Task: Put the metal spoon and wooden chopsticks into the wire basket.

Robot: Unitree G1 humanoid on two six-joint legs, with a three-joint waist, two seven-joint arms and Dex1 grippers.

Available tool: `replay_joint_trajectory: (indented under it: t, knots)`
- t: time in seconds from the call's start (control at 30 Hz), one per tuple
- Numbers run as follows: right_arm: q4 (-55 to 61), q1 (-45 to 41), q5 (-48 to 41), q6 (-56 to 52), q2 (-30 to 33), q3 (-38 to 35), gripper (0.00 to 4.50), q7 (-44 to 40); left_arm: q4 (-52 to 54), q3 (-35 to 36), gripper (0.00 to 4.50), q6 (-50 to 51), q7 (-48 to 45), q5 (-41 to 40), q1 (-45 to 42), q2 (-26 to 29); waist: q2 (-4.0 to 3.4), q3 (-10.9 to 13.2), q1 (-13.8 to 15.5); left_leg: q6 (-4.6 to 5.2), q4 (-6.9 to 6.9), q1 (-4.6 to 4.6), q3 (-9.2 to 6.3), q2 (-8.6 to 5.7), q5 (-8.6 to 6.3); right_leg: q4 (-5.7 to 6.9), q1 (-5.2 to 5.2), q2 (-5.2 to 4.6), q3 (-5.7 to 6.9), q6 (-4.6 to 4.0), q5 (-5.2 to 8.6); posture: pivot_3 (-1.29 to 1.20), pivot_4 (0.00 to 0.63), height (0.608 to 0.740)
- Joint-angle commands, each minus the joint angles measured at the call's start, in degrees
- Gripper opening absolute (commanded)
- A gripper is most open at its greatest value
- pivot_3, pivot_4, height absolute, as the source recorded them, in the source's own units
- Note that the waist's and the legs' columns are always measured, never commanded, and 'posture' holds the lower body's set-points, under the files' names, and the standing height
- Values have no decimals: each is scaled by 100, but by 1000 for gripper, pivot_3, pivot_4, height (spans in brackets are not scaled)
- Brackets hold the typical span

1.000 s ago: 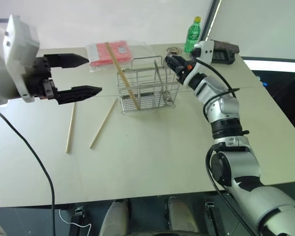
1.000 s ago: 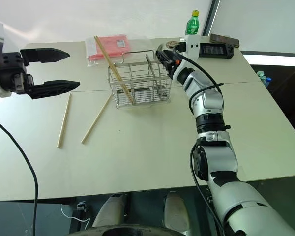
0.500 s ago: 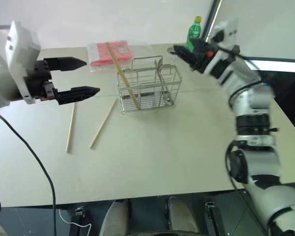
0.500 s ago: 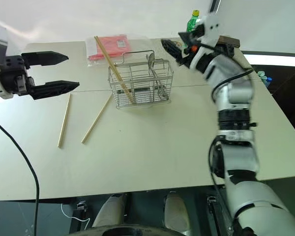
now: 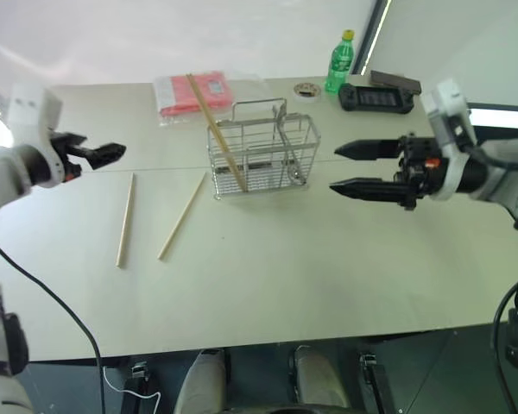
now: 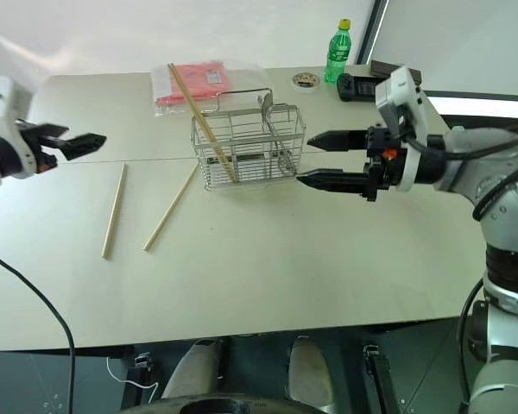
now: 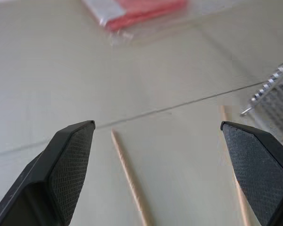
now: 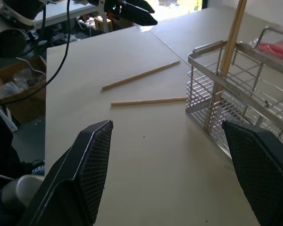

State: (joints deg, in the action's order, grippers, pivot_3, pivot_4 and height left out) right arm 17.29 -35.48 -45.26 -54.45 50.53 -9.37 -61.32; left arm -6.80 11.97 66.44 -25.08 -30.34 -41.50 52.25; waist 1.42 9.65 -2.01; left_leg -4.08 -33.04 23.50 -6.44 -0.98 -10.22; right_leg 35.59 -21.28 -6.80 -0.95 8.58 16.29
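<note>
The metal spoon (image 5: 282, 138) inside the wire basket (image 5: 261, 159) is mostly lost behind the grid.

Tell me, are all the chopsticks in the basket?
No. Two chopsticks lean in the wire basket; two others lie on the table.

Both head eyes look down across the whole table (image 5: 268, 285) from its near edge, while the wrist cams sit low and close, all sharing the basket (image 5: 261, 155) and loose chopsticks (image 8: 141, 75).
</note>
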Motion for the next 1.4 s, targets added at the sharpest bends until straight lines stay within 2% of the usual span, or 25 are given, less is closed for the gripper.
replay_joint_trajectory:
  t: [0.03, 0.3, 0.6, 0.77, 1.0, 1.1, 1.33, 1.4]
  knots:
    - [457, 124, -399, -125, -18, -314, 3824, 230, -560, -244, 4500, 448, 344, 373, -564, -181, 1, 0, 18, 0, 0, 0, 0, 0, 0, 0, 0, 0, 0, 0, 0, 0, 150, 721]
    - [791, 423, -761, -276, -93, -455, 3824, 796, -2586, -752, 4500, 170, 634, 1189, -1587, -933, 10, -2, 118, -1, -1, 1, 1, -1, 0, -2, -1, 0, 1, 1, -1, 0, 150, 721]
    - [1096, 587, -1493, -526, 20, -747, 3824, 1161, -4776, -720, 4500, -871, 631, 1731, -2418, -1639, 38, 8, 134, -2, -3, 6, 1, -1, 1, -6, 1, 0, 3, 2, -1, 0, 150, 721]
    - [1328, 888, -1842, -584, 273, -913, 3824, 1058, -5604, -586, 4500, -1249, 788, 1888, -2644, -1763, 39, 8, 131, -2, -1, 6, 1, -1, 0, -7, 0, -1, 4, 3, -1, 0, 150, 721]
    - [1400, 1039, -2064, -524, 398, -964, 3824, 1159, -6114, -348, 4500, -1412, 967, 1936, -2741, -1752, 39, 7, 115, -2, -4, 0, 1, -1, 0, -4, 4, -1, 4, 4, -2, 0, 150, 721]
    - [1358, 1026, -2056, -498, 390, -949, 3890, 1221, -6184, -266, 3639, -1414, 1015, 1946, -2749, -1762, 38, 6, 121, -2, -4, 0, 1, -1, 0, -5, 5, -1, 3, 4, -2, 0, 150, 721]
    - [1277, 981, -2000, -412, 341, -865, 3890, 1293, -6224, -271, 205, -1306, 1005, 2097, -2797, -1767, 39, 6, 150, -3, -4, 1, 1, -2, 0, -8, 9, -3, 4, 5, -2, 0, 150, 721]
    - [1259, 972, -2005, -382, 318, -842, 3890, 1318, -6217, -339, 96, -1293, 956, 2181, -2819, -1731, 40, 6, 148, -3, -4, 1, 1, -3, 0, -10, 11, -3, 4, 6, -3, 0, 150, 721]
